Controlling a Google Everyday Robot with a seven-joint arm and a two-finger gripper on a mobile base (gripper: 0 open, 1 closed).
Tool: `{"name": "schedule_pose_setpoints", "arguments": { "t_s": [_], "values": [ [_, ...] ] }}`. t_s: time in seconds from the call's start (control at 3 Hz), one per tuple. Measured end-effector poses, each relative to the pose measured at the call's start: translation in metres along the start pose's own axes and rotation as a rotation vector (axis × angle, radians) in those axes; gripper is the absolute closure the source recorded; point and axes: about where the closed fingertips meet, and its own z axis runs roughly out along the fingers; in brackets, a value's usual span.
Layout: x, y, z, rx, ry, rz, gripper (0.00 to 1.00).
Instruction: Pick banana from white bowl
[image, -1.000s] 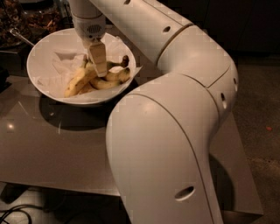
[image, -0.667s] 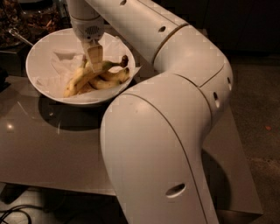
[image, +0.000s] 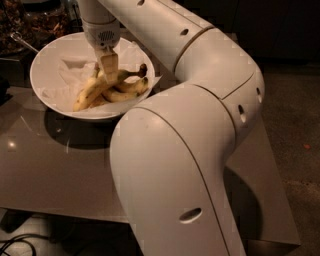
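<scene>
Gripper: the gripper (image: 109, 74) hangs low in the white bowl (image: 38, 64), down on the middle of the banana (image: 91, 91); whether it is spread or pinching, I cannot tell.
Banana: lies aslant in the bowl on crumpled paper (image: 67, 75), its dark stem end up to the right, with the shorter bananas (image: 129, 90) touching it.
Risk, slip: the skin looks smooth and the body rounded and curved, so a hold taken off-centre may let it swing or slide out.
Risk, wrong pick: the shorter bananas are packed against it and one may come up too.
Risk, paper: it looks thin and loose and could snag and lift.
Risk, bowl: it looks glossy and hard with sloping sides, and a downward push might skid it on the smooth, reflective worktop (image: 55, 170).
</scene>
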Motion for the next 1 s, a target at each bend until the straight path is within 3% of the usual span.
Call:
{"name": "schedule_pose_setpoints", "arguments": {
  "t_s": [0.67,1.0],
  "values": [
    [0.0083,0.0021,0.0094,-0.025,-0.004,0.002,0.46],
    [0.0083,0.0021,0.0094,-0.025,-0.004,0.002,0.66]
  ]
}}
